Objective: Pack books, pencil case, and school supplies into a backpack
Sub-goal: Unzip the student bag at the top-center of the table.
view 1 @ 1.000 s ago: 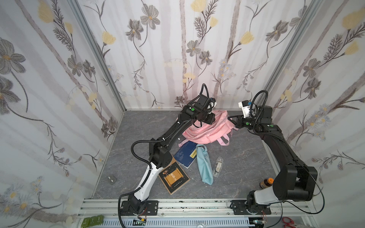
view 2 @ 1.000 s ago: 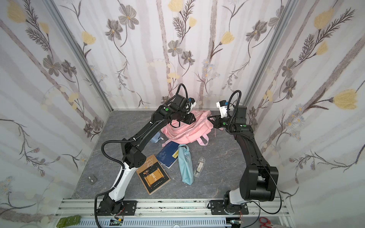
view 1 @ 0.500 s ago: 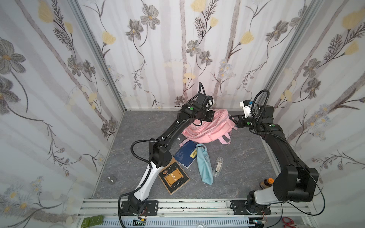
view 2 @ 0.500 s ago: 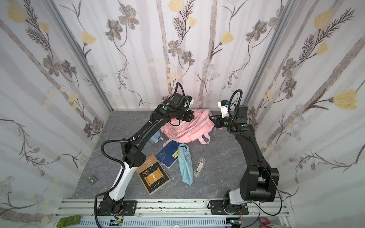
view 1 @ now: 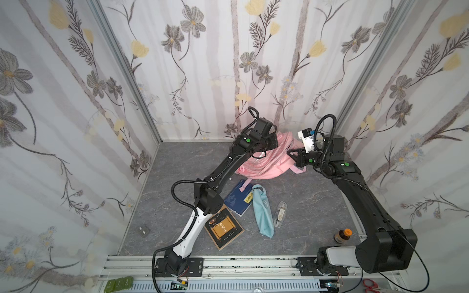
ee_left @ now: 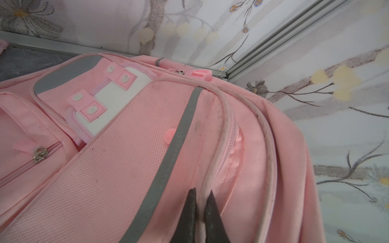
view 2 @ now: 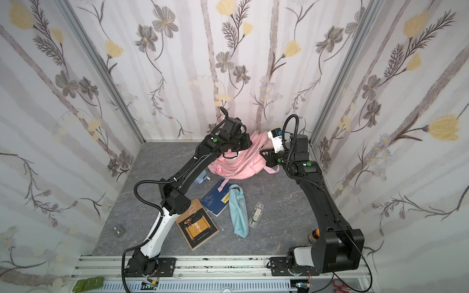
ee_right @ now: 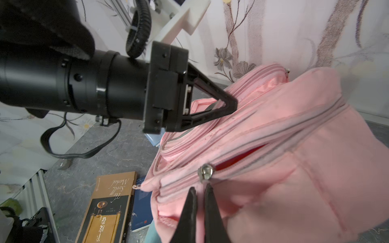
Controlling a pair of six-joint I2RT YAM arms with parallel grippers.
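Observation:
The pink backpack (view 1: 266,165) (view 2: 238,166) lies at the back of the floor, held between both arms. My left gripper (ee_left: 201,190) (view 1: 274,144) is shut on the backpack's pale piped edge (ee_left: 219,147) beside a grey strip. My right gripper (ee_right: 200,188) (view 1: 290,153) is shut on the pink pull tab of a metal zipper slider (ee_right: 205,172); the zipper gapes a little. On the floor in front lie the brown book (view 1: 224,229), the navy book (view 1: 237,200), the light-blue pencil case (view 1: 264,215) and a small clear case (view 1: 280,214). A pale-blue item (view 2: 200,176) peeks out behind the left arm.
A small grey object (view 1: 144,231) lies near the left wall. An orange-capped bottle (view 1: 342,234) stands by the right arm's base. Flowered walls close in on three sides, and the backpack sits close to the back right corner (ee_left: 227,73).
My left gripper's jaws have closed on the backpack's piped edge. The right gripper has stayed shut on the zipper pull, and both arms have shifted only slightly.

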